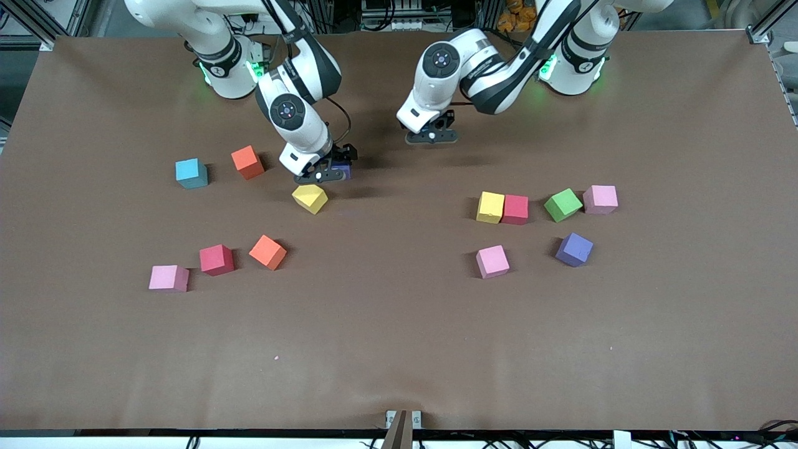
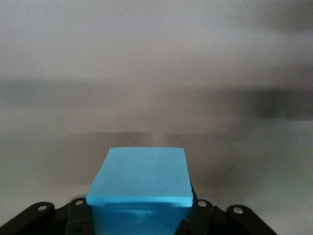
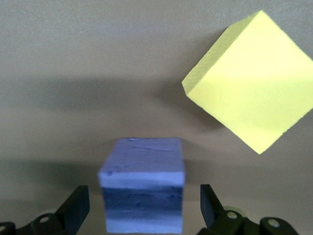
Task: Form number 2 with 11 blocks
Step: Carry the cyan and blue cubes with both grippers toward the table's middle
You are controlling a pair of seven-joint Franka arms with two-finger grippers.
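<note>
Toward the right arm's end of the brown bench [image 1: 386, 349], we are seeing a pink matte cube [image 1: 168, 277], a teal cube [image 1: 191, 173], a red cube [image 1: 216, 259] and two orange cubes [image 1: 247, 161] [image 1: 268, 252] lying apart. The right end effector [image 1: 328, 173] is standing open, its fingers [image 3: 76, 208] straddling a purple cube [image 3: 142, 191] on the bench without touching it. A yellow cube [image 1: 310, 198] is resting just beside, nearer the front camera.

The left end effector [image 1: 430, 136] is gripping a light blue cube [image 2: 139, 178] over bare bench.

Toward the left arm's end, a second yellow cube [image 1: 490, 207] and a second red cube [image 1: 515, 209] are touching. A green cube [image 1: 562, 204], two more pink cubes [image 1: 492, 261] [image 1: 600, 199] and a second purple cube [image 1: 574, 249] are lying near them.
</note>
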